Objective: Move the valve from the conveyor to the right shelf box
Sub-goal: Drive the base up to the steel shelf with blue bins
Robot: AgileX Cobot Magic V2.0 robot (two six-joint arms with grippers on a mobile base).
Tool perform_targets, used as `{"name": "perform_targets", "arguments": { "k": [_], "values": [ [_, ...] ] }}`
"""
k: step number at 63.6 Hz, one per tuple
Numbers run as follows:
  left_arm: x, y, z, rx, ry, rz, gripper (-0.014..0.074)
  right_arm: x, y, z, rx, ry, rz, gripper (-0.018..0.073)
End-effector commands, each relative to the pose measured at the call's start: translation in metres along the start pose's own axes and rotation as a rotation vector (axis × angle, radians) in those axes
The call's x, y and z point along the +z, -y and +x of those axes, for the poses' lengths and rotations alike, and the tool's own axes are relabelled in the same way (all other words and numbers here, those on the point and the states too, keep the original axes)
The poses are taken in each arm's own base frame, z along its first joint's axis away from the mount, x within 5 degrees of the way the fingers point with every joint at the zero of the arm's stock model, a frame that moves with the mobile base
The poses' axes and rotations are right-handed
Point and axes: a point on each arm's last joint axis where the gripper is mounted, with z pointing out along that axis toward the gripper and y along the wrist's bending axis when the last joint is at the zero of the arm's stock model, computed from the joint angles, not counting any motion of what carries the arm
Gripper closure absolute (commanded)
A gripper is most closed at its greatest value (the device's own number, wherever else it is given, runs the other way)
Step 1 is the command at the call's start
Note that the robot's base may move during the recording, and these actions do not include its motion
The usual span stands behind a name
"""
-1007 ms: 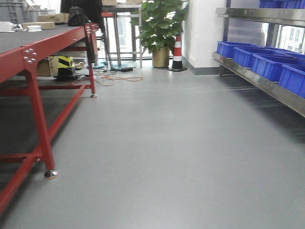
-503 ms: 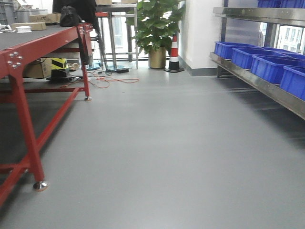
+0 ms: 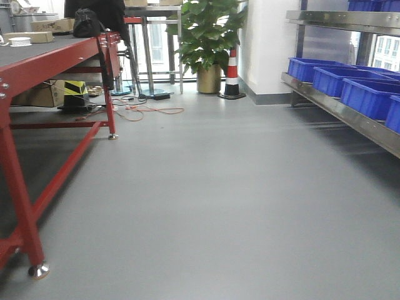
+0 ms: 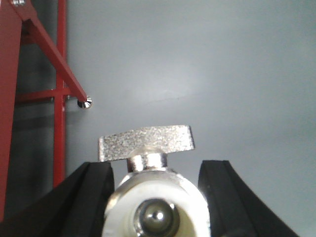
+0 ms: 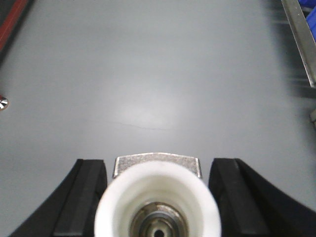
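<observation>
The left gripper [image 4: 155, 169] is clamped on a valve [image 4: 146, 143], its black fingers [image 4: 94, 190] pressed against either side of the silvery body, with the rough flat lever handle lying crosswise on top and a white ring around the near end. The right gripper [image 5: 158, 167] pinches a second valve [image 5: 157, 200] the same way, its broad white ring facing the wrist camera and hiding most of the metal behind it. Both valves hang above the bare grey floor [image 3: 219, 200], off the conveyor [image 3: 44, 51], which runs along the left on a red frame with cardboard boxes [image 3: 53, 25] at its far end. On the right, blue boxes [image 3: 365, 94] line a steel shelf [image 3: 340, 107]. A potted plant [image 3: 209, 37] and a striped traffic cone [image 3: 232, 72] stand by the far wall.
</observation>
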Motion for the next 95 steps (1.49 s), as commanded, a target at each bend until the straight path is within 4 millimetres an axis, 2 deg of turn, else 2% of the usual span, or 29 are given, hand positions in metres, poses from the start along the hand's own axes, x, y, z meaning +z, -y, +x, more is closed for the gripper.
{"name": "perform_targets", "arguments": {
  "k": [1, 95],
  "values": [
    [-0.008, 0.0015, -0.0045, -0.004, 0.064, 0.005, 0.0708, -0.0111, 0.0012, -0.0089, -0.006, 0.096, 0.017, 0.0715],
    [-0.008, 0.0015, -0.0051, -0.004, 0.07, 0.005, 0.0708, -0.0104, 0.0013, -0.0095, -0.006, 0.1, 0.017, 0.0715]
  ]
}}
